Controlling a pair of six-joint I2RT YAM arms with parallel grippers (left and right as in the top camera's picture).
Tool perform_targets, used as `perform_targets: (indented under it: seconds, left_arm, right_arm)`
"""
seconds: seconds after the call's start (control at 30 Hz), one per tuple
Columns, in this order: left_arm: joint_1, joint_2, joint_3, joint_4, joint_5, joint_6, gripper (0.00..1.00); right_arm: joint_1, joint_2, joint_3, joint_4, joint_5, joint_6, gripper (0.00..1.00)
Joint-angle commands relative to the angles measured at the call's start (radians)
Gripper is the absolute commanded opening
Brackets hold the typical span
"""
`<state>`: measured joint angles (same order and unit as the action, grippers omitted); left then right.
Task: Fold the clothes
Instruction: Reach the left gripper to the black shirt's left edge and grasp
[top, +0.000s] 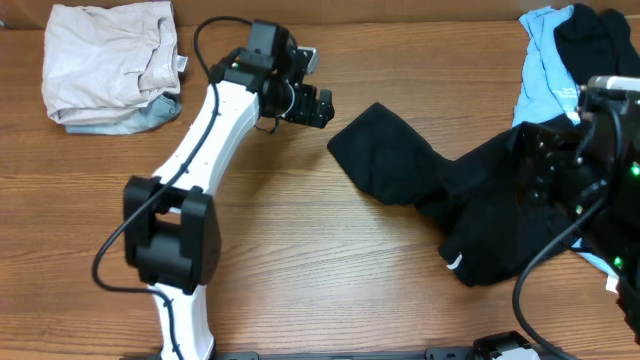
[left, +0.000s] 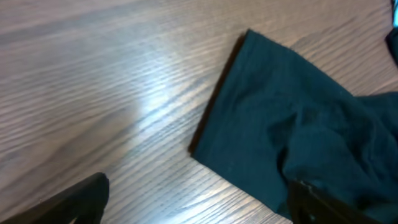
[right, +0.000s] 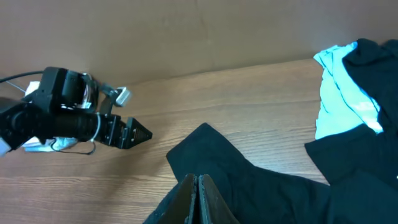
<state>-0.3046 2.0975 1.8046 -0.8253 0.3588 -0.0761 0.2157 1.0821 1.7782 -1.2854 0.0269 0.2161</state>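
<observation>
A large plain black garment (top: 400, 160) lies crumpled and unfolded at the right. One flat, sleeve-like part stretches left toward the middle, and a small white tag (top: 455, 262) shows at its near edge. At the far right a light blue garment (top: 545, 75) lies bunched, with a second black piece (top: 595, 35) on top of it. A beige garment (top: 105, 55) sits loosely folded at the far left.

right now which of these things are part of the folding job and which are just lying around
Job: black garment, pinched in the right gripper; beige pile; blue garment.
Lying about: nothing loose, only the table and an arm cable.
</observation>
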Motion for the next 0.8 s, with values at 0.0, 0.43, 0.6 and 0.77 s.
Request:
perform_targets:
  seconds: [0.0,0.43,0.6,0.77]
  left_arm:
    - [-0.055,0.093,0.023,-0.013,-0.018,-0.061,0.90]
    - [-0.105,0.219,0.023,0.039,-0.079,-0.077,0.79]
    - [-0.128,0.219,0.024,0.067,-0.045,0.043,0.72]
    - [-0.165,0.219,0.029,0.062,-0.060,0.119,0.48]
  right_arm:
    - [-0.006,0.002,0.013,0.005,0.010,0.003,0.04]
    - [-0.006,0.002,0.013,-0.023,0.030,-0.001,0.04]
    - [-0.006,0.002,0.013,-0.033,0.049,0.000,0.04]
    - [-0.006,0.002,0.013,-0.034,0.051,-0.001,0.04]
